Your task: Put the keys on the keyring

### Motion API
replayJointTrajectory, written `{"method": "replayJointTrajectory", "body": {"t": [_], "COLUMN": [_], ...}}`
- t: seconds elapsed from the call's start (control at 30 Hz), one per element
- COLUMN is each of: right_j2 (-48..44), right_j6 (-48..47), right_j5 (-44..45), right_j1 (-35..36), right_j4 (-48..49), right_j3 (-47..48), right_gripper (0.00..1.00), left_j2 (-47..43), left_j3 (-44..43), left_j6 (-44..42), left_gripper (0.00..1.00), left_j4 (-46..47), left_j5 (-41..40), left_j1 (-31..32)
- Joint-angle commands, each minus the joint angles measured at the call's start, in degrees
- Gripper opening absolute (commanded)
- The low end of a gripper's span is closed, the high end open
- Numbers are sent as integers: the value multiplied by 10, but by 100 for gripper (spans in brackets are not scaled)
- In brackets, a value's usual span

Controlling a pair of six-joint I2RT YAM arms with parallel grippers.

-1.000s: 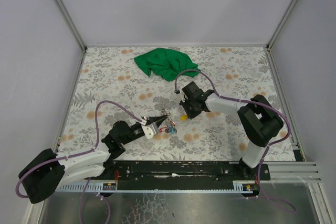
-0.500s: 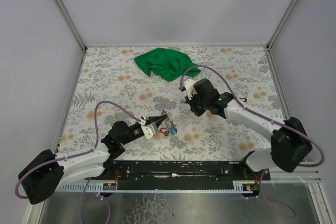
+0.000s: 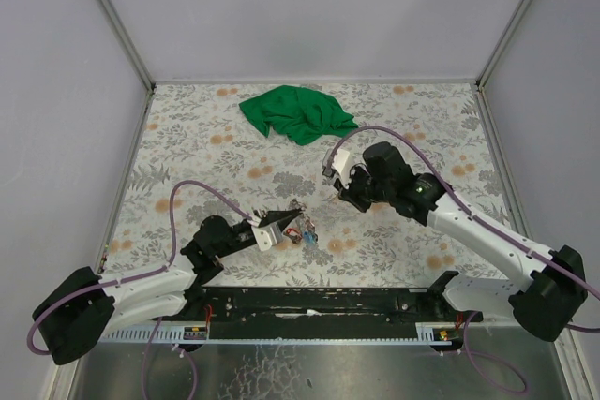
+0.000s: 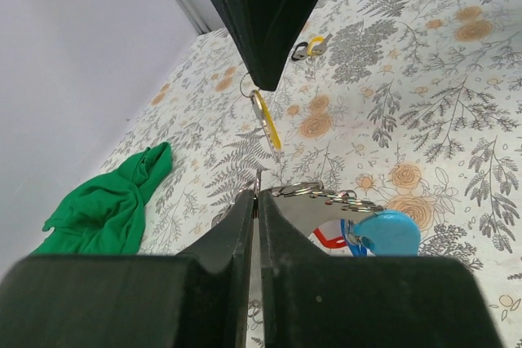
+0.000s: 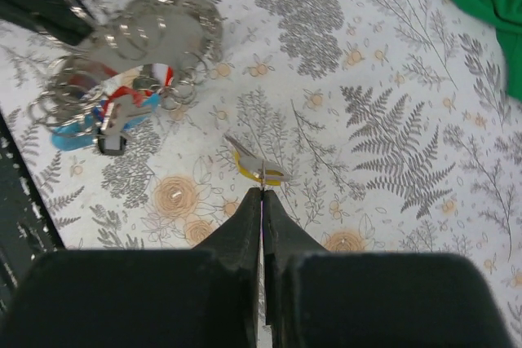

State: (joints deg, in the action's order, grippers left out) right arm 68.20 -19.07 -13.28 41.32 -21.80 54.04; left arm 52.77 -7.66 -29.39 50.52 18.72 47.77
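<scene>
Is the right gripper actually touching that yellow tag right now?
Touching. The left wrist view shows the right gripper shut on the small ring of the yellow tag, which hangs just below the gripper's tip.

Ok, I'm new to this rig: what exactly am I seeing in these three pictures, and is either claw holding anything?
These are two robot arms bolted at the table's near edge, each ending in a two-finger gripper. The wide picture looks down from above and behind them; the other two come from a camera on each wrist, looking along that arm's own fingers. On the flowered table lies a green cloth, and held up above the table is the keyring, a bunch of metal loops with a red-tagged key and a blue-tagged key against it. The left gripper is shut and seems to pinch the keyring's edge. The right gripper is shut on a small yellow tag that hangs from its tips.
</scene>
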Motion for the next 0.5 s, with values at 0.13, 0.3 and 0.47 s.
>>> {"method": "replayJointTrajectory", "body": {"t": [0.13, 0.3, 0.47], "right_j2": [-36, -24, -16], "right_j6": [-89, -123, -162], "right_j5": [-90, -41, 27], "right_j1": [33, 89, 152], "right_j4": [-56, -76, -50], "right_j3": [40, 45, 28], "right_gripper": [0, 0, 0], "left_j2": [15, 25, 31], "left_j3": [-4, -6, -10], "left_j6": [-9, -12, -15], "left_gripper": [0, 0, 0], "left_j4": [52, 51, 43], "left_j5": [73, 102, 119], "left_j1": [-10, -13, -13]}}
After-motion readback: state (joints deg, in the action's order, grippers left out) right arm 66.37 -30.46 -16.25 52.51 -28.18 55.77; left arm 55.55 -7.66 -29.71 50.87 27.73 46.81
